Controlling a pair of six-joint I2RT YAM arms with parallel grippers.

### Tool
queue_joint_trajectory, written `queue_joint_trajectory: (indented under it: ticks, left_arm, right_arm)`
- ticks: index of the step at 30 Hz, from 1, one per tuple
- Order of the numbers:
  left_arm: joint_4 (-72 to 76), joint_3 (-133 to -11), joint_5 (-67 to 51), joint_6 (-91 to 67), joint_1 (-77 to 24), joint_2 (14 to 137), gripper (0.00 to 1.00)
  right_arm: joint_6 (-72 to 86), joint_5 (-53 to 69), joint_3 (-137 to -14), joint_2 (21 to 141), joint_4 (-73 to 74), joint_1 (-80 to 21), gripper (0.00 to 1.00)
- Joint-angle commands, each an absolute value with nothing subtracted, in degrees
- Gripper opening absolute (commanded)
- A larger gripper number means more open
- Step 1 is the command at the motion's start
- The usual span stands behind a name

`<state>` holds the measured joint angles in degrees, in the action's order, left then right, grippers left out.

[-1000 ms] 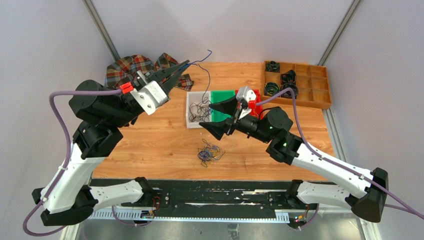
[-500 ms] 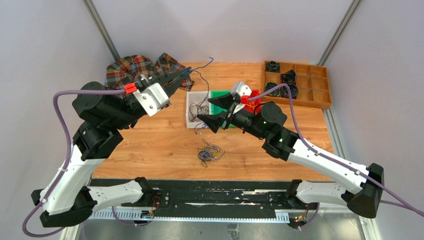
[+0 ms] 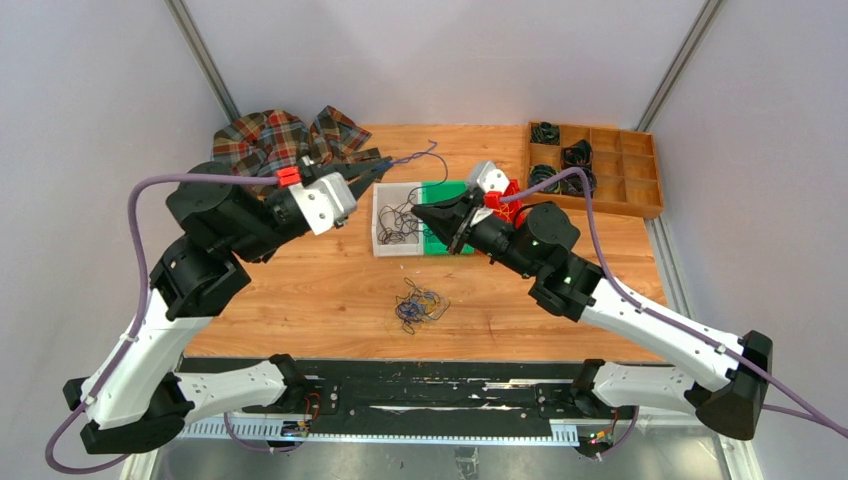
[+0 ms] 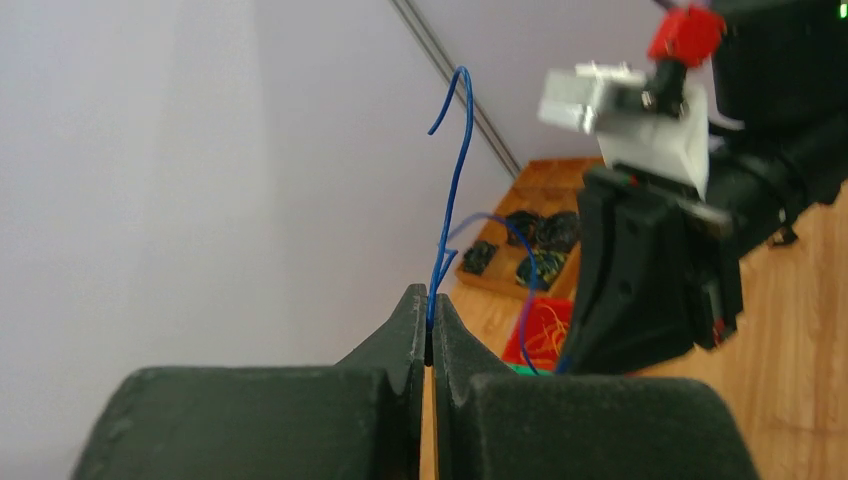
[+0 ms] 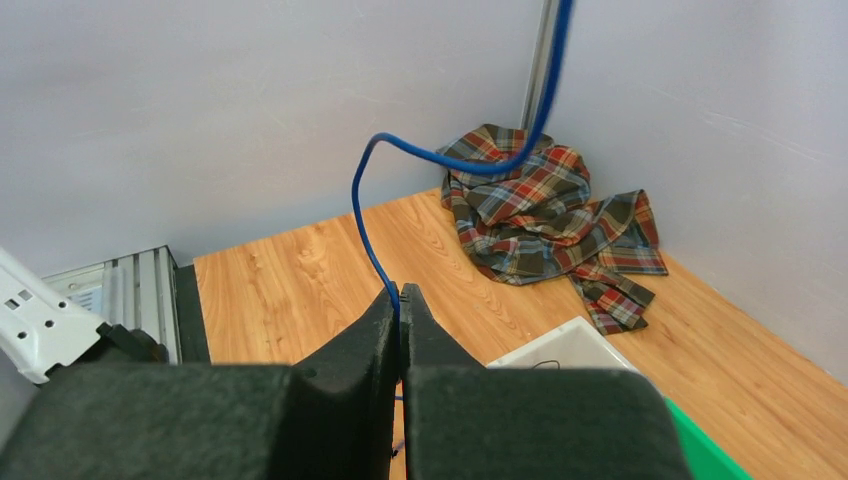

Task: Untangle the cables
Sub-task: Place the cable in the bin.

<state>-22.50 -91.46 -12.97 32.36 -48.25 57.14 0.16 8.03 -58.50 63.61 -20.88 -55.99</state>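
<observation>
Top external view: task partway at best. Cable bundle lies knotted on desk, toward near side, apart from both arms; not yet worked. More loose strands in white bin. One blue wire lifted above bin. Left end effector clenched on it, pinch at tips clear in left wrist view. Right end effector clamped on same wire, per right wrist view. Both arms raised, reaching inward, tips near each other around bin.

- A robotics lab test cell, closed in by plain pale wall panels and metal corner posts.
- Two robot arms are bolted to a black rail along a wooden tabletop.
</observation>
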Motion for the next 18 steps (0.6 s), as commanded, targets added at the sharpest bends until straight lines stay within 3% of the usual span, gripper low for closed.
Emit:
queue_joint_trajectory:
  ticks: [1, 7, 13, 18]
  left_arm:
    - [-31.2, -88.0, -13.1, 31.6, -48.7, 58.2, 0.03]
    - [-38.8, -84.3, -15.7, 33.7, -48.7, 60.9, 0.14]
    - [-43.8, -85.7, -17.0, 37.3, -48.7, 66.3, 0.65]
    - [-48.6, -88.9, -15.2, 39.8, -48.7, 68.2, 0.81]
  right_arm:
    - [3.1, 3.8, -56.0, 59.8, -21.7, -53.1, 0.01]
    - [13.9, 3.7, -49.7, 55.3, -25.1, -44.8, 0.01]
    - [17.8, 3.6, -47.7, 53.6, -24.5, -39.8, 0.01]
    - [11.0, 0.3, -47.8, 52.9, -20.3, -38.5, 0.01]
